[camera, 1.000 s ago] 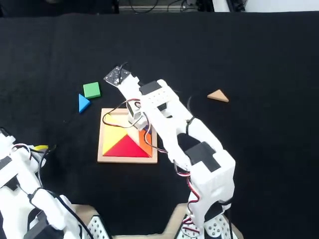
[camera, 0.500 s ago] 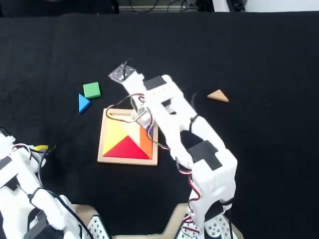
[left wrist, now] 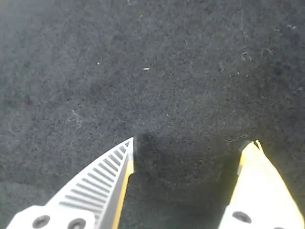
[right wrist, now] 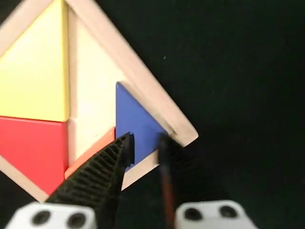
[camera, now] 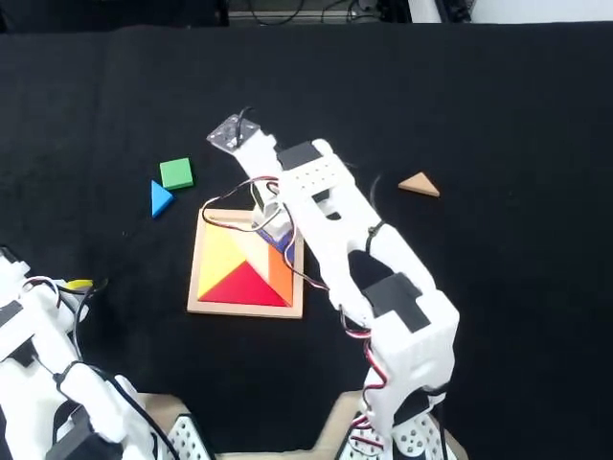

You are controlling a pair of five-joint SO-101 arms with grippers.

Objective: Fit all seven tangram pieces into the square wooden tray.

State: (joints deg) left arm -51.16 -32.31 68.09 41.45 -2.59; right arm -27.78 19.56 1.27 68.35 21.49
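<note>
The right gripper [right wrist: 144, 140] is being held over the far right corner of the square wooden tray [right wrist: 140, 78], its jaws drawn narrow over the dark blue piece [right wrist: 136, 114]. That piece is lying in the corner, a short edge running along the rim, while its near edge appears to be riding up on the neighbouring rim, so it is being judged as not fully seated. Bare wood is being left between it and the yellow triangle [right wrist: 40, 76], with the red triangle [right wrist: 31, 148] and the orange piece [right wrist: 90, 150] already bedded in. The coming move is judged to turn on this: the open floor lies from the claw towards the yellow triangle, so the piece is probably to be slid that way and pressed flat. The green square [camera: 176, 173], light blue triangle [camera: 160, 198] and tan triangle [camera: 419, 184] are waiting on the black cloth [camera: 479, 115]. The left gripper [left wrist: 190, 148] is being kept spread over bare cloth, well apart from the tray.
</note>
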